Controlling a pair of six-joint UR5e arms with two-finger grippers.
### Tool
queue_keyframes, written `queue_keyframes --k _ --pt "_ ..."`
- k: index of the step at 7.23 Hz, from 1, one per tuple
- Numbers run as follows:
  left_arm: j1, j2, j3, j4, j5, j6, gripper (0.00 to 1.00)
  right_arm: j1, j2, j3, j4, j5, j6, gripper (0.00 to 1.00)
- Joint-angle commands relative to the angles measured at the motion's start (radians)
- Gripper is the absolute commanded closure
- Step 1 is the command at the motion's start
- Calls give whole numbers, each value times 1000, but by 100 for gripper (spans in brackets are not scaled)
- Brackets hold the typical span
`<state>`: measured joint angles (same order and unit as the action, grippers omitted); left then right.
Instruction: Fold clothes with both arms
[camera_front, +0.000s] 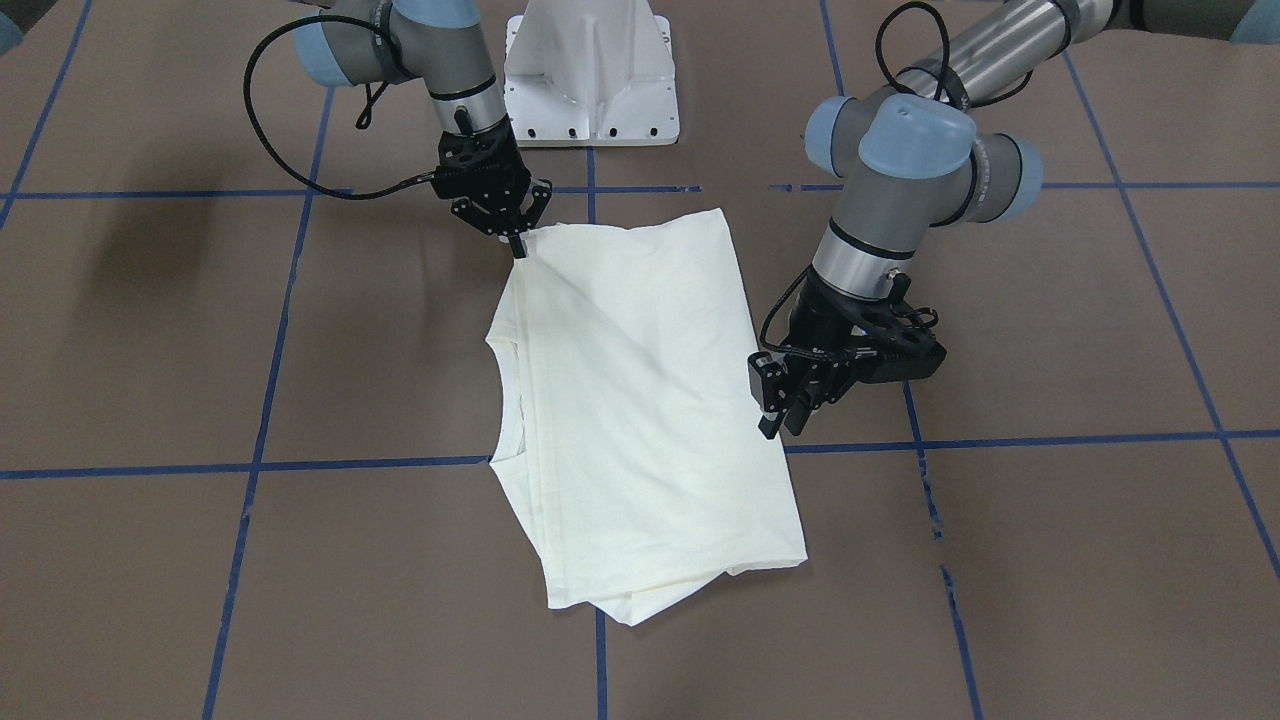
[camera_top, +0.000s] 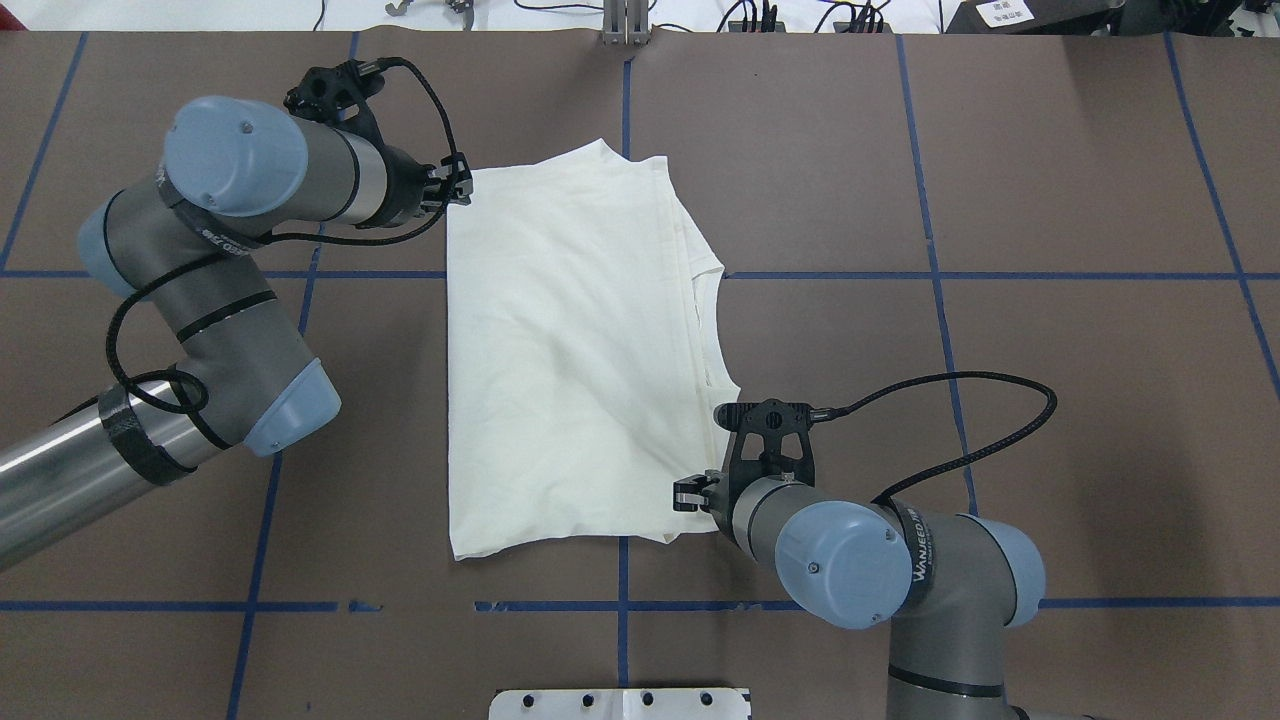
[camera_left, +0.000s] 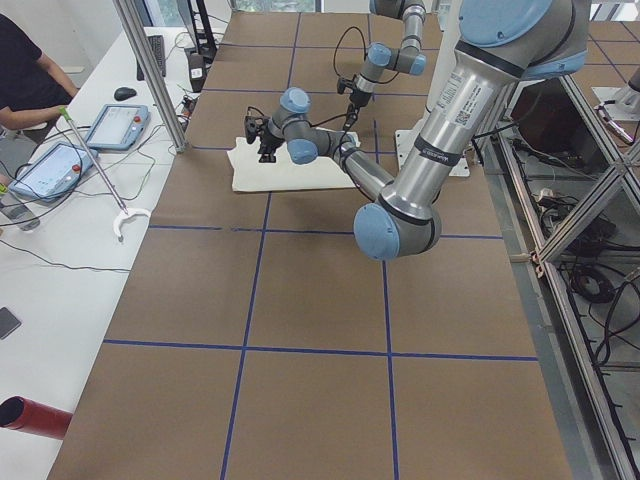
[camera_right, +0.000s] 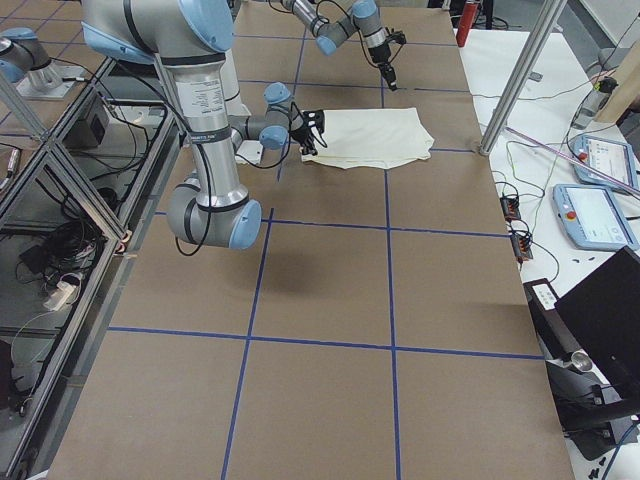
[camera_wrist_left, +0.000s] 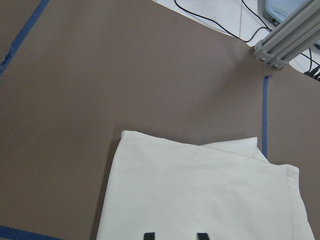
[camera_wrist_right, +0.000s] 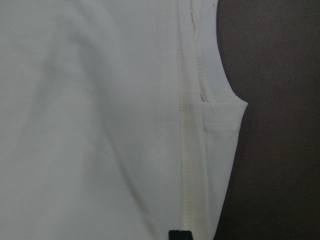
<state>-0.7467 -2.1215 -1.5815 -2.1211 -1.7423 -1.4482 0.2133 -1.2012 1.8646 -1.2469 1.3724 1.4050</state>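
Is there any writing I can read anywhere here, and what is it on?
"WANJEED": black band on the right arm.
Label on the right arm: too small to read.
White tag at the overhead view's top right: blurred.
T-shirt: no lettering shows.

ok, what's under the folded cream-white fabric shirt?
Under the cream-white shirt, its own lower folded layers peek out at the edges; the brown table and blue tape lines run beneath. The covered tabletop and the shirt's underside are hidden.
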Motion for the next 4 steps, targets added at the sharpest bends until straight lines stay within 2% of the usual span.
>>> queue_keyframes --k 1,2,3,4 --pt "1 0 -6 3 0 -3 60 -2 2 -4 0 -3 11 58" --pt "1 0 -6 3 0 -7 60 -2 6 -2 1 -4 12 38" --pt "1 0 -6 3 0 -8 60 -2 8 1 1 -4 37 27" --pt "1 0 -8 4 0 -8 61 -3 9 7 4 -6 131 25"
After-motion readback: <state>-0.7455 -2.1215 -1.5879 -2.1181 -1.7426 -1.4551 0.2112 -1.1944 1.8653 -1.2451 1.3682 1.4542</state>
